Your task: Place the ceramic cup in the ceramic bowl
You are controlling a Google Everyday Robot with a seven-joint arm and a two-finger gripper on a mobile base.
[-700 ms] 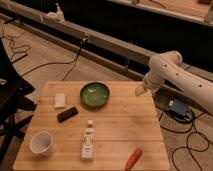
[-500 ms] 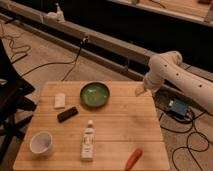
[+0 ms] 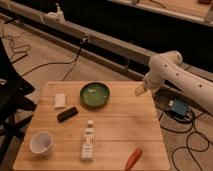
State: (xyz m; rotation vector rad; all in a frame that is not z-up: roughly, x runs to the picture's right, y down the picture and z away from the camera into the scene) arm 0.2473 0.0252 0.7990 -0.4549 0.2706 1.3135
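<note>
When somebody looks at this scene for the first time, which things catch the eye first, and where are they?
The white robot arm reaching in from the right stands out first, with its gripper near the back right corner of the wooden table. Next comes the glossy green ceramic bowl at the back middle of the table, and the white ceramic cup alone at the front left corner, far from the gripper.

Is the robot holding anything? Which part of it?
Nothing is held. The gripper hangs at the table's far right corner; the ceramic cup sits at the near left corner.
</note>
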